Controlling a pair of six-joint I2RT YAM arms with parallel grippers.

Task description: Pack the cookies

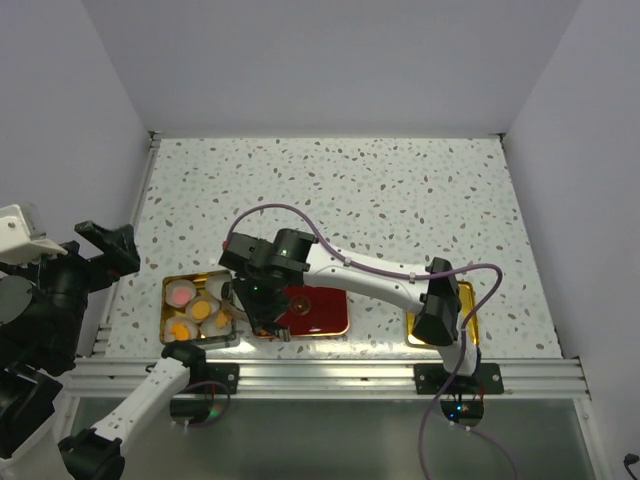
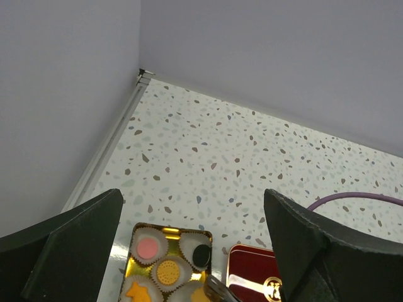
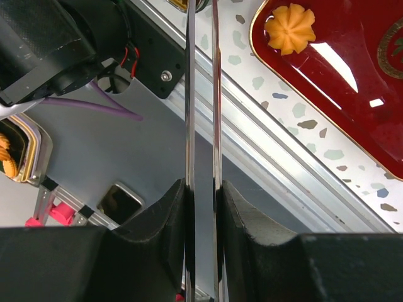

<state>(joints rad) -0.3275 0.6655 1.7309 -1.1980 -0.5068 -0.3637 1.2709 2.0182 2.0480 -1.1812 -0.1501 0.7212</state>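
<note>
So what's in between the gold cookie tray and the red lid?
The right gripper, shut on metal tongs, hangs over that gap in the top view. The left wrist view shows a narrow strip of speckled table there.

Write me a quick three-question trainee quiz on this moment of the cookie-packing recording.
1. True or false: the left tool is shut on a cookie.
2. What does the right tool hold? A) a paper cup B) thin metal tongs C) nothing
3. What shape is the orange cookie lying on the red lid?
Key: 1 false, it stands wide open and empty. 2 B. 3 flower-shaped.
</note>
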